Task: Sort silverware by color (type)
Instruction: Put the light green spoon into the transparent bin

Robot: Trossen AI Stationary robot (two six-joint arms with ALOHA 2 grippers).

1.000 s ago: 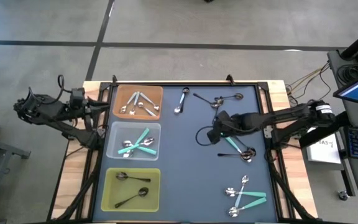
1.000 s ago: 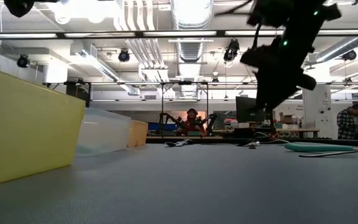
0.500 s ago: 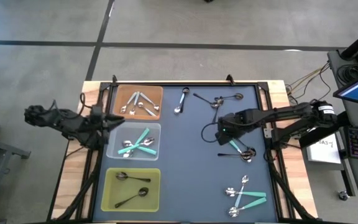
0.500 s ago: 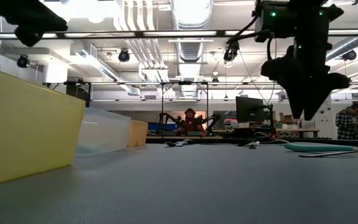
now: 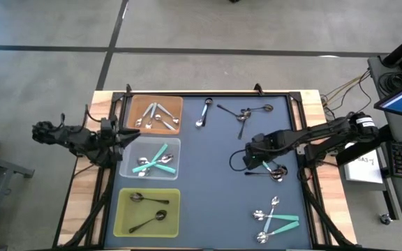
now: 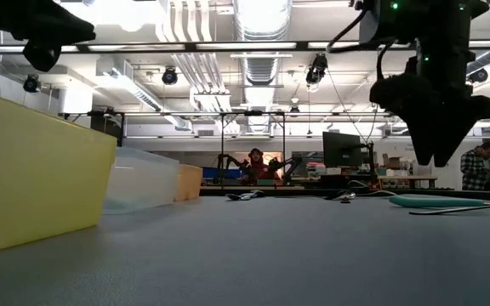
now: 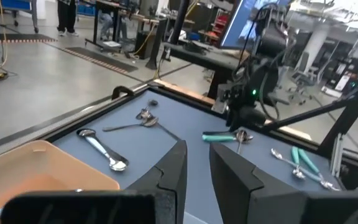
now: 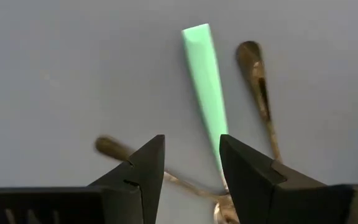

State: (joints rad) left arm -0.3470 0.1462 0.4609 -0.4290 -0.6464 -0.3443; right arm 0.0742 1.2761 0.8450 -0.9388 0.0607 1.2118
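Observation:
The silverware lies partly sorted. Silver spoons are in the orange tray point(image 5: 176, 104), teal-handled ones in the clear tray point(image 5: 128, 150), dark ones in the yellow-green tray point(image 5: 124, 209). Loose on the mat are a silver spoon point(image 5: 203, 113), dark spoons point(image 5: 241, 113), a small heap point(image 5: 274, 171) and a near-right group point(image 5: 274, 217). My right gripper point(image 5: 252, 159) hangs open, pointing down, over the heap's teal handle point(image 8: 205, 74), clear of it. My left gripper point(image 7: 194, 168) is open with nothing between its fingers and points level over the trays' left edge.
In the right wrist view a dark spoon point(image 8: 258, 81) lies beside the teal handle, and another dark handle point(image 8: 114, 148) runs under the fingers. The mat's raised black frame point(image 5: 295, 104) borders the work area. Bare mat point(image 5: 208, 181) lies between trays and heap.
My right gripper has gone toward the table's right and near edges, from beside the heap to over it, and has tipped to point more steeply down. My left gripper has sunk toward the trays' left edge. Neither has opened or shut. No spoon has moved.

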